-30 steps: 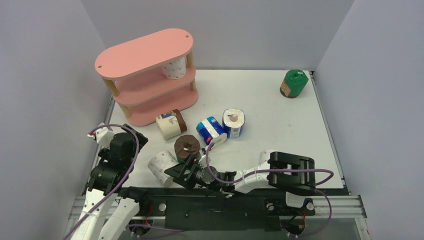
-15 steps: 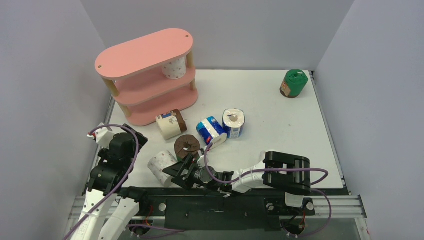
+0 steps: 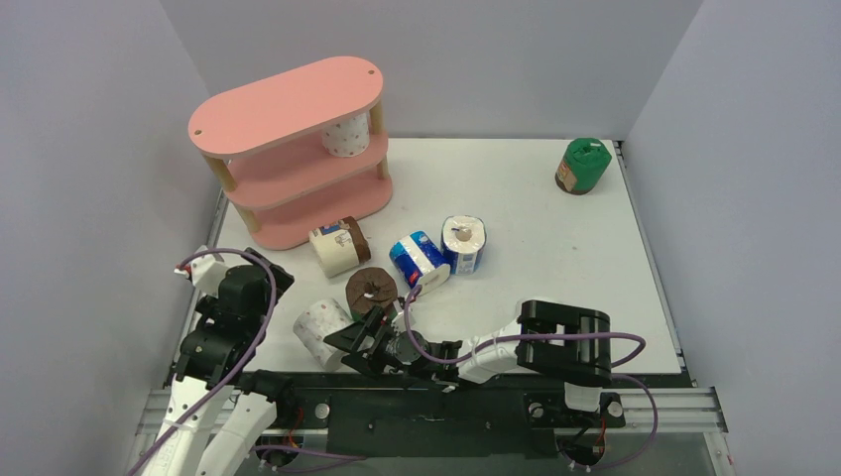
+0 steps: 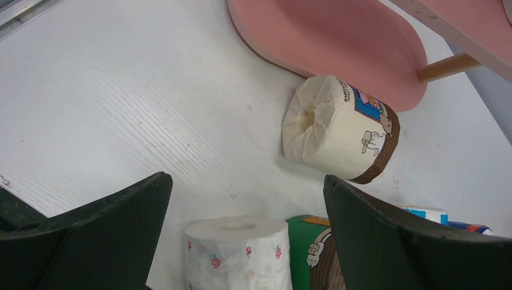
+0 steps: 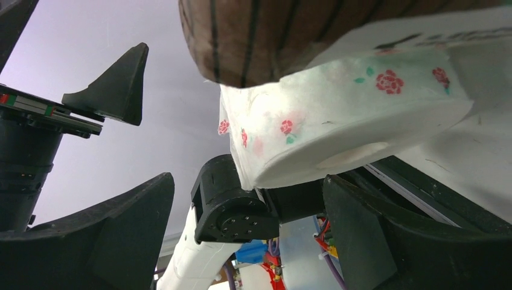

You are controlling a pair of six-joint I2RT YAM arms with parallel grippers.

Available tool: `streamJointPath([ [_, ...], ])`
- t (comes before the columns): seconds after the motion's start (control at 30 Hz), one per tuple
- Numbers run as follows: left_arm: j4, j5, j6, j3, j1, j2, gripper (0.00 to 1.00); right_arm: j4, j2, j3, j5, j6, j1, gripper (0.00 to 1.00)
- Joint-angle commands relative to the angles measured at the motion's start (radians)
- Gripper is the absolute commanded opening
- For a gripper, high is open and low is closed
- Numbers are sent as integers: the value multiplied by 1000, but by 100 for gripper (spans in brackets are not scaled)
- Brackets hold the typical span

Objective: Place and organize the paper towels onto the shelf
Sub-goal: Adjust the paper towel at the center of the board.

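The right pincer (image 3: 358, 332) lies low by the near edge of the table (image 3: 555, 248). It is wide open and holds nothing. Right in front of it sits a white roll with pink dots (image 3: 321, 330). A brown roll (image 3: 371, 289) is just beside that one. The left pincer (image 4: 244, 181) is wide open too, with nothing in it. It is by the left edge and points at the same rolls.

The pink shelf (image 3: 288, 104) stands at the far left corner. Only one roll, the shelf roll (image 3: 346, 134), is on it, at the right end of the middle board. A beige roll (image 3: 338, 246) lies by the foot of the shelf. A blue roll (image 3: 418, 259) and a second blue roll (image 3: 463, 243) sit near the middle of the table. A green roll (image 3: 582, 165) is at the far right corner.

What could go wrong? The rolls are round and soft. If the right pincer bumps the white roll before it closes, the roll may tumble off the near edge. The pincer may also catch the brown roll by mistake. Both arms are close here, so they could knock each other.
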Motion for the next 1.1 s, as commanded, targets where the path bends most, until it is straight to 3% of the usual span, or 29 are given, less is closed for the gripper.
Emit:
streamJointPath([
  [0.0, 19, -4, -40, -6, 7, -4, 97, 28, 2, -1, 19, 13, -7, 89],
  [0.13, 27, 0, -40, -13, 7, -6, 97, 49, 13, -2, 25, 10, -18, 87],
  [0.8, 32, 9, -48, -24, 7, -21, 97, 139, 33, 10, 78, -50, -36, 48],
  [1.07, 30, 16, -55, -32, 7, -29, 97, 144, 65, 47, 48, -55, -37, 51],
])
